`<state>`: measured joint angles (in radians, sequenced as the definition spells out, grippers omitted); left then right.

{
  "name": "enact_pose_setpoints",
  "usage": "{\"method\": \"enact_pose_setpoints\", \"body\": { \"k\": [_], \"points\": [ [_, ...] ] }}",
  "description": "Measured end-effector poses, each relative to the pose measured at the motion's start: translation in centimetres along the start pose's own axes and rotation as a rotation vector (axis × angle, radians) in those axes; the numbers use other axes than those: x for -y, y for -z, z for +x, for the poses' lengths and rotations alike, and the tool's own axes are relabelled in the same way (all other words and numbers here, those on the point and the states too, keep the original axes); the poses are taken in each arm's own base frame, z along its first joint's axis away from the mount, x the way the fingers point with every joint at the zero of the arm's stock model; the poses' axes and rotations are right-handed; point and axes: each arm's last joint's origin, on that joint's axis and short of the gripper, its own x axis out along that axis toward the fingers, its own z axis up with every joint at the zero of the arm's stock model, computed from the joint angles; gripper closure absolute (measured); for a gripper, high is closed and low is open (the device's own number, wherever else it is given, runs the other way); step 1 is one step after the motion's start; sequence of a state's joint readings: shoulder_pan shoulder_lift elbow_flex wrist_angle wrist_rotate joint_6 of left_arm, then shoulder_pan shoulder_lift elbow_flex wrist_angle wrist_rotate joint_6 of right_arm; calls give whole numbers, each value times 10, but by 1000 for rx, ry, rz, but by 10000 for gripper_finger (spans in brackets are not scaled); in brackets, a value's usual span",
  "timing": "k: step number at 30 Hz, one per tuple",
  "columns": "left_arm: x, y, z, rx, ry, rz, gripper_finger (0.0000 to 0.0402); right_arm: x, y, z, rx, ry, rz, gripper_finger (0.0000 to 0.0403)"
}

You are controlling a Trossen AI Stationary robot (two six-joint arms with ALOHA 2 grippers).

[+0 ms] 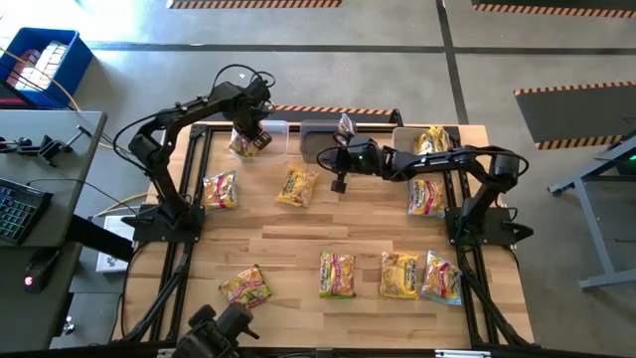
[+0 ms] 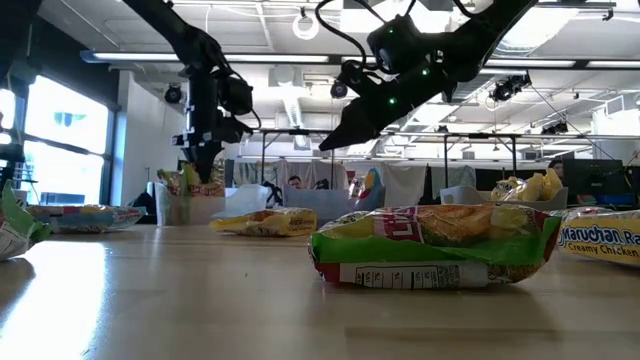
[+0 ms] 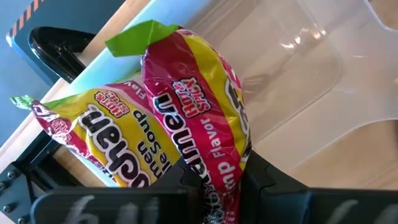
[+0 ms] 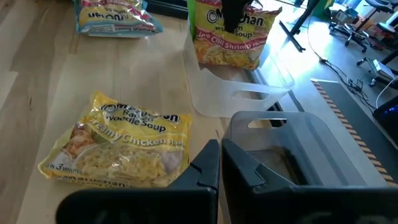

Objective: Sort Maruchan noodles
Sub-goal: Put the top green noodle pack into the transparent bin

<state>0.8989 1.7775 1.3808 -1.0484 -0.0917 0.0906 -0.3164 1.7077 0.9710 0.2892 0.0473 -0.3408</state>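
My left gripper is at the table's far left, shut on a yellow, pink and green Maruchan noodle packet. The packet hangs down into a clear bin. My right gripper hovers shut and holds nothing. It is above the table's far middle, near a grey bin and beside a yellow chicken packet that lies flat. Several more packets lie flat on the wood, such as one at the left and a row near the front edge. My left gripper pinches one end of the packet between its two fingers. The fingers come from above and point down. The packet hangs upright below them, with its lower part inside the clear bin. I cannot tell whether it touches the bin's floor.
Three bins stand in a row along the far edge: the clear one, the grey one, and one at the right with yellow packets in it. A packet lies under the right arm. The table's middle is bare wood.
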Motion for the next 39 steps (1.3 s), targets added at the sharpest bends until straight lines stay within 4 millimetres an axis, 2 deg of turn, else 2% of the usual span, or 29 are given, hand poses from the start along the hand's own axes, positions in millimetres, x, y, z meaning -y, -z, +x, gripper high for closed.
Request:
{"method": "enact_pose_setpoints", "body": {
  "k": [8,17,24,32,39],
  "points": [
    [0,-2,3,-7,-54,5,359,0,1,0,-10,-3,-1,403],
    [-3,-2,3,-16,-175,31,302,2,2,0,-18,1,2,403],
    [1,0,2,-43,-215,62,279,1,3,0,-25,-2,2,403],
    [11,1,1,-50,-187,109,284,1,4,0,-39,-6,1,403],
    [6,1,1,-55,-216,97,298,1,5,0,-45,-9,4,403]
  ]
}}
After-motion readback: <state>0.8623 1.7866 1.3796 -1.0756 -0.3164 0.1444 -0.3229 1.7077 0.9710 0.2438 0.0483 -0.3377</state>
